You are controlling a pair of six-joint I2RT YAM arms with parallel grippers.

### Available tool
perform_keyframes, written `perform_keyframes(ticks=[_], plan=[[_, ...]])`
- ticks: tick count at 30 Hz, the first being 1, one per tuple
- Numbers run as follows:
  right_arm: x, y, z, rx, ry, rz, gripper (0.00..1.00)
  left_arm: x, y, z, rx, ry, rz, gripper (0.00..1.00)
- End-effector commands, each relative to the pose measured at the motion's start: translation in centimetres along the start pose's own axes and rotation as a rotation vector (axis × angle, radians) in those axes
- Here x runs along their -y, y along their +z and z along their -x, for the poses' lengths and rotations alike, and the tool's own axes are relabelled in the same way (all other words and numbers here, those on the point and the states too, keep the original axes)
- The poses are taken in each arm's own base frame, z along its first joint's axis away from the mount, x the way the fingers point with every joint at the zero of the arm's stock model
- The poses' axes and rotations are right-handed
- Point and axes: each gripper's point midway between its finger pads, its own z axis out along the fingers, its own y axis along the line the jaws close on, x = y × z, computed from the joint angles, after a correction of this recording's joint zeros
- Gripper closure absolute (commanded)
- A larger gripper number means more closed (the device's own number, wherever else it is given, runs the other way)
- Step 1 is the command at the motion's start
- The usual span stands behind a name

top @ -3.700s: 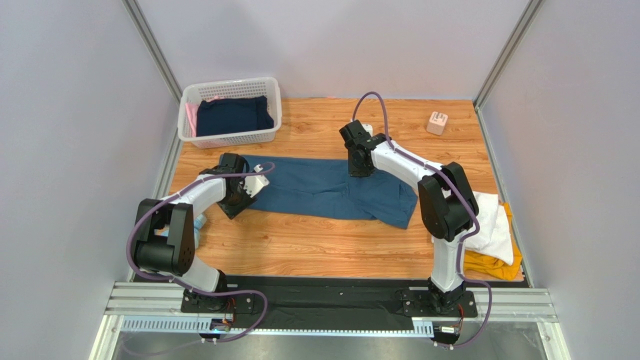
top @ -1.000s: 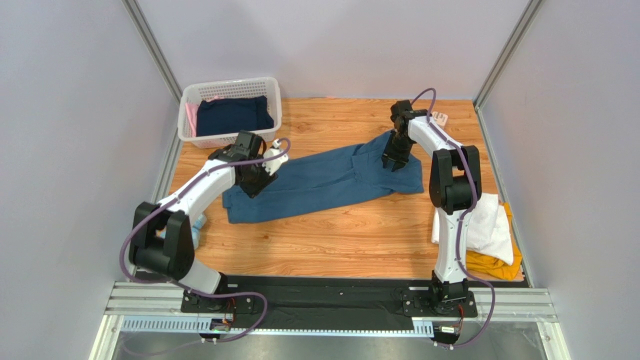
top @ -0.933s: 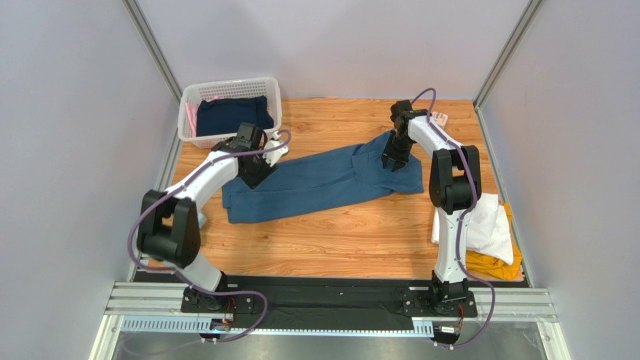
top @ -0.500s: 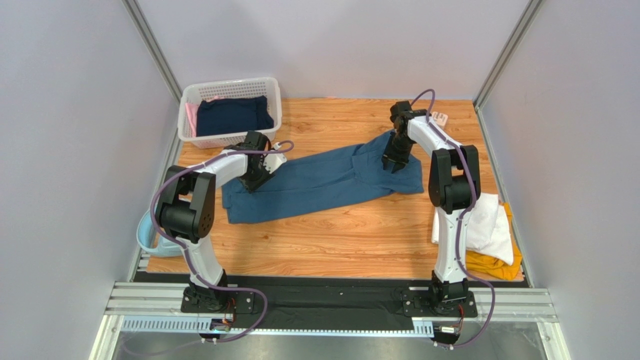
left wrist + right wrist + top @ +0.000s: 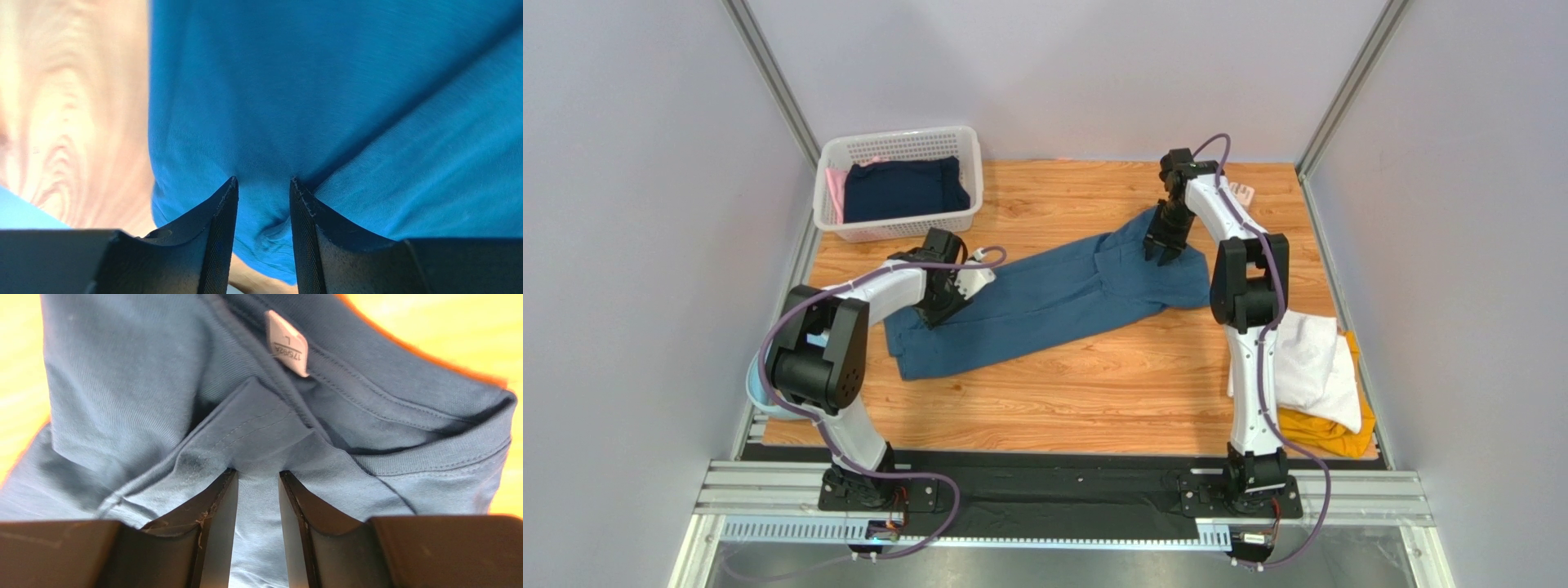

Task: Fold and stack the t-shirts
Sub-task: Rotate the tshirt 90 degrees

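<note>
Item: teal t-shirt [image 5: 1051,300], now lying diagonally across the table [image 5: 1075,392], newly swung round. We are pressing on it beside the collar with the right gripper [image 5: 258,474]. The left gripper [image 5: 263,184] is narrowing around a pucker at the other end, hold uncertain. Flattening likely next.

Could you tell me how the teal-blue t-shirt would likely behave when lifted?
The teal-blue t-shirt will probably sag limply: it puckers where the right gripper presses it. It looks thin and lies flat on the table, so it is likely light. Its matte knit probably won't slip.
</note>
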Motion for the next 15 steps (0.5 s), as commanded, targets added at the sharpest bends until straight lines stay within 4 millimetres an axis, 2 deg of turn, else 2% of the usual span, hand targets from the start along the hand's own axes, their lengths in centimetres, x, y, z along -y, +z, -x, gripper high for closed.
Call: perform_keyframes(ticks=[1,4,5,6,9,11,15], plan=[[-0.2,1.9,0.9,-0.018,0.012,0.017,0.63,6.0,-1.0,-2.7,-0.089,0.046,-0.18,0.56],[-1.4,2.3,1.9,-0.012,0.025,0.065,0.62,7.6,-1.5,-2.8,-0.106,0.067,-0.22,0.57],[-2.0,2.8,1.8,-0.035,0.03,0.1,0.63,8.0,-1.6,-2.8,-0.109,0.075,-0.228,0.57],[-2.9,2.2,2.6,-0.02,0.04,0.143,0.63,8.5,-1.7,-2.4,-0.11,0.087,-0.233,0.57],[-5.7,2.5,2.4,-0.065,0.05,0.292,0.63,10.2,-2.1,-1.7,-0.116,0.112,-0.274,0.57],[-6.9,2.5,2.3,-0.085,0.059,0.362,0.63,11.1,-2.1,-1.4,-0.125,0.118,-0.297,0.57],[-9.0,2.5,3.8,-0.051,0.076,0.458,0.63,13.8,-2.2,-0.4,-0.136,0.167,-0.366,0.58]])
